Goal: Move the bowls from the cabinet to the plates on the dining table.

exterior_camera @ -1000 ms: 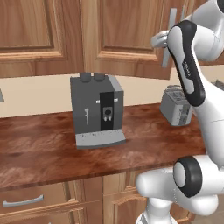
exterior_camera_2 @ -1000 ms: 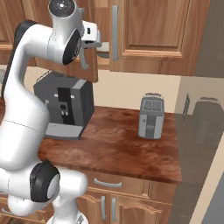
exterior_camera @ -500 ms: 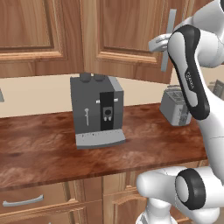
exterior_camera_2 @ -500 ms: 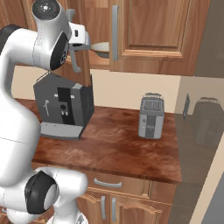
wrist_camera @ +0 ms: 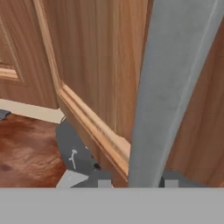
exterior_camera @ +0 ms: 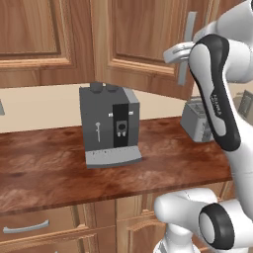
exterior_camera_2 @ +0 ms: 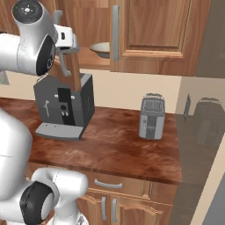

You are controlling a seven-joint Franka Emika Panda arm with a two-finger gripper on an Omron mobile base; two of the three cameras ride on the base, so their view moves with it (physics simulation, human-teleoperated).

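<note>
A dark grey coffee machine [exterior_camera: 109, 124] stands on the reddish-brown tabletop [exterior_camera: 59, 168], left of a silver toaster [exterior_camera_2: 151, 117]. Above them the robot's hand [wrist_camera: 133, 181] is raised at the wall cabinet [exterior_camera_2: 149, 35], its fingertips [wrist_camera: 171, 182] set narrowly either side of the long grey bar handle [wrist_camera: 175, 87] of the partly open door [exterior_camera: 148, 42]. In the right base view a cream-beige bowl [exterior_camera_2: 100, 49] sits on the wooden shelf [exterior_camera_2: 90, 61] inside, beyond the door's edge
</note>
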